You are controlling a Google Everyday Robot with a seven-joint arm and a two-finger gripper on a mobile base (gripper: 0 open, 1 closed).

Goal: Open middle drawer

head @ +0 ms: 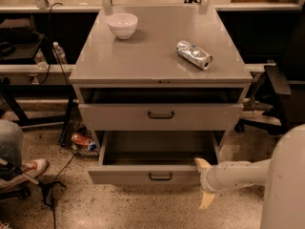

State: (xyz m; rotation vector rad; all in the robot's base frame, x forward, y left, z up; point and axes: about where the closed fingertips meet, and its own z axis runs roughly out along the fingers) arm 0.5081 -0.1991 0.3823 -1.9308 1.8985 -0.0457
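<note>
The grey cabinet [157, 56] has its middle drawer [143, 175] pulled far out, with its empty inside showing and a small dark handle [160, 176] at the centre of its front. The drawer above it [160, 116] stands slightly out, with a dark gap over it. The bottom drawer is hidden under the open one. My gripper [204, 182] is at the right end of the middle drawer's front, its cream fingers [206, 200] spread open and holding nothing. The upper finger is at the front panel's top right corner.
A white bowl [122, 25] and a crushed silver can [194, 54] lie on the cabinet top. A person's leg and shoe [28, 168] and a cable are on the floor at left. A black chair [281, 94] stands at right. A red packet [81, 140] lies beside the cabinet.
</note>
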